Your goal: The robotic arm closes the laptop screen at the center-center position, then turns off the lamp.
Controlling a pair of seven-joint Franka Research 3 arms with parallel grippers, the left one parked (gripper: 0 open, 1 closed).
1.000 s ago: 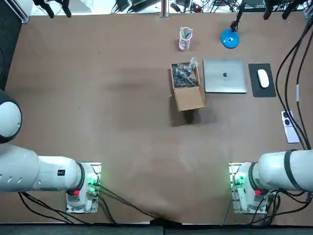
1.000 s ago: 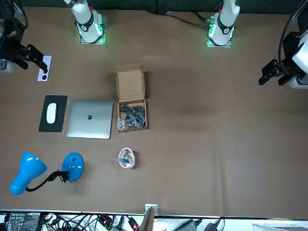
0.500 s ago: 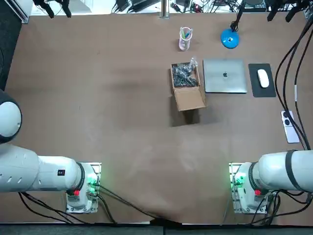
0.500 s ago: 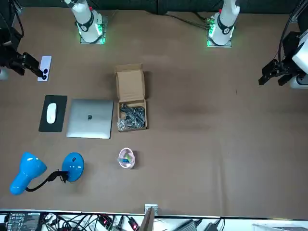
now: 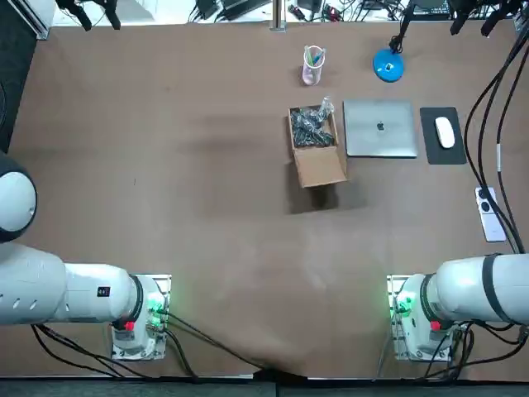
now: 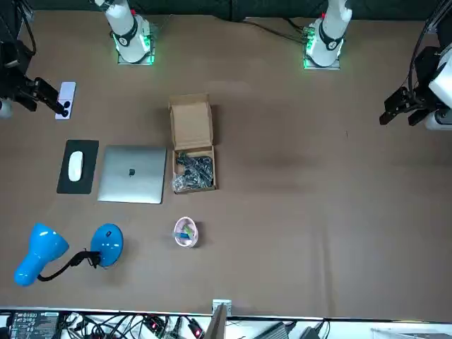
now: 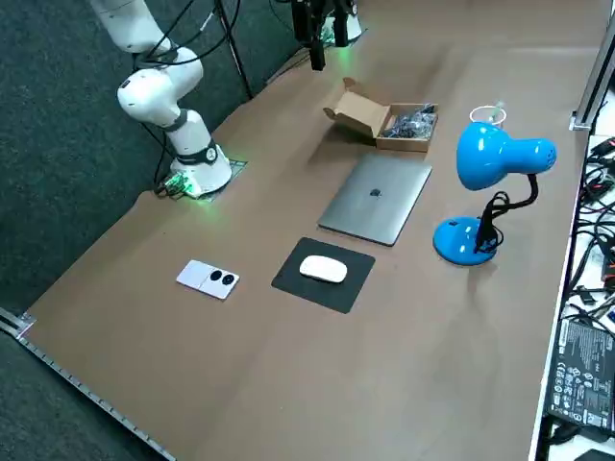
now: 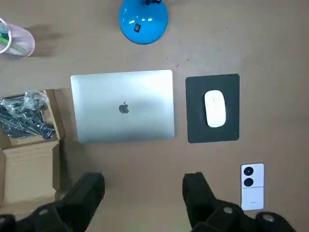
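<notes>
The silver laptop (image 5: 380, 128) (image 6: 132, 174) (image 7: 377, 199) lies with its lid shut flat, logo up. The blue desk lamp stands at the table's far edge beyond it, its round base (image 5: 388, 65) (image 8: 143, 17) beside its head (image 6: 39, 254) (image 7: 500, 154); no glow shows from it. My right gripper (image 8: 142, 195) hangs high above the table, open, holding nothing, with the laptop (image 8: 123, 106) spread out far beneath its fingers. In the front view the gripper (image 6: 49, 97) is at the left edge, over the phone.
An open cardboard box (image 5: 314, 145) holding a bag of dark parts sits left of the laptop. A pink cup (image 5: 313, 64) stands beyond it. A white mouse (image 5: 445, 132) on a black pad and a white phone (image 5: 489, 215) lie to the right.
My right gripper drifted a little toward the table's right edge, then held still. The laptop, the lamp and the other things have not moved.
</notes>
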